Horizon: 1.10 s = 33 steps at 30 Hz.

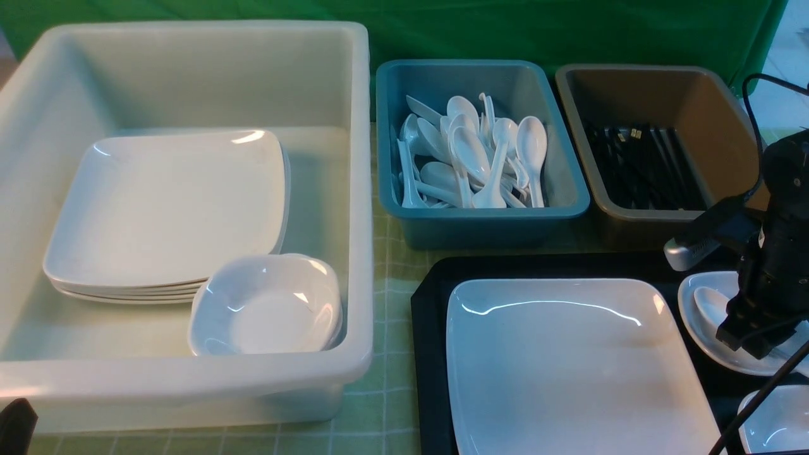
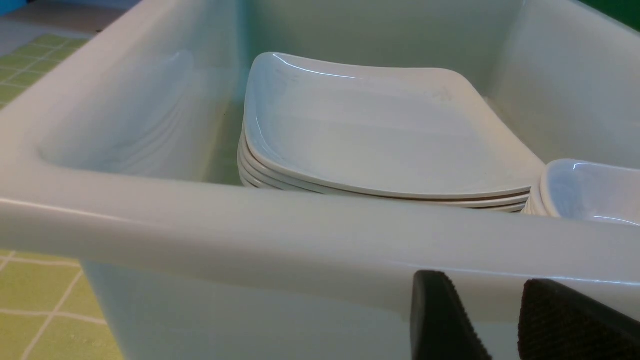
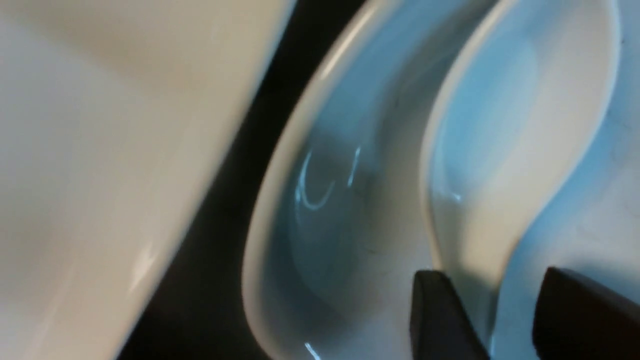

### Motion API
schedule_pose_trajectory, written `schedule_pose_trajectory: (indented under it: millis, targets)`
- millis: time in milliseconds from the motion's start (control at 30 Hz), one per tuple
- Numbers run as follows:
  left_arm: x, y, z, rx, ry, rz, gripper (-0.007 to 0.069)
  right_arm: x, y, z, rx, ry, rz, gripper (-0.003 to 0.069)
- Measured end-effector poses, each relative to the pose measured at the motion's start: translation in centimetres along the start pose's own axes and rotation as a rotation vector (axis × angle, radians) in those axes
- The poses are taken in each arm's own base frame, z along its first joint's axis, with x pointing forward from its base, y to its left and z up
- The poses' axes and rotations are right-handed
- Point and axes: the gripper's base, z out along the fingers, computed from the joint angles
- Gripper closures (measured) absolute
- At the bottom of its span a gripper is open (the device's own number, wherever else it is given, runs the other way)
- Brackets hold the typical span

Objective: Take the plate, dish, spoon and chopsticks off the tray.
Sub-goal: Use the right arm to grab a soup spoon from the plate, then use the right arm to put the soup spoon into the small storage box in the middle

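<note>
The black tray (image 1: 431,316) lies at the front right. The large white square plate (image 1: 569,366) lies on it. A small deep white dish (image 1: 695,319) sits at the tray's right with the white spoon (image 1: 711,303) in it. My right gripper (image 1: 752,335) is low over that dish. In the right wrist view its fingers (image 3: 440,315) stand apart on either side of the spoon's handle (image 3: 475,260), with a gap on one side. My left gripper (image 2: 500,320) is open and empty in front of the white tub's outer wall. I cannot make out chopsticks on the tray.
A big white tub (image 1: 360,189) at left holds stacked square plates (image 1: 164,208) and small dishes (image 1: 268,306). A blue tub (image 1: 569,183) holds spoons. A brown tub (image 1: 720,114) holds black chopsticks. A second small dish (image 1: 780,423) sits at the tray's front right corner.
</note>
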Motion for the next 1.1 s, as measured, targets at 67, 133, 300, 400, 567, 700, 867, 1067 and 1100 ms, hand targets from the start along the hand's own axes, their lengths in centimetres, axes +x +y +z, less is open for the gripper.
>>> schedule_pose_trajectory:
  millis: [67,133,300,400,567,700,867,1067,1100]
  targets:
    - [0.0,0.0,0.0,0.0,0.0,0.0,0.0402,0.0,0.0,0.0,0.0,0.0,0.0,0.042]
    - [0.0,0.0,0.0,0.0,0.0,0.0,0.0402,0.0,0.0,0.0,0.0,0.001,0.0,0.0417]
    - [0.0,0.0,0.0,0.0,0.0,0.0,0.0402,-0.1,0.1,0.6,-0.009,0.019,-0.001,0.0392]
    - [0.0,0.0,0.0,0.0,0.0,0.0,0.0402,-0.1,0.3,1.3,-0.019,0.048,0.001,0.0389]
    - [0.0,0.0,0.0,0.0,0.0,0.0,0.0402,-0.2,0.3,1.8,-0.025,0.06,0.001,0.0391]
    - [0.0,0.0,0.0,0.0,0.0,0.0,0.0402,-0.2,0.3,1.8,-0.025,0.061,-0.004,0.0442]
    - [0.0,0.0,0.0,0.0,0.0,0.0,0.0402,-0.2,0.3,1.7,-0.026,0.068,-0.014,0.0466]
    - [0.0,0.0,0.0,0.0,0.0,0.0,0.0402,0.4,-0.2,-1.3,0.006,-0.01,0.033,0.0466]
    - [0.0,0.0,0.0,0.0,0.0,0.0,0.0402,0.4,-0.2,-1.5,0.008,-0.014,0.037,0.0466]
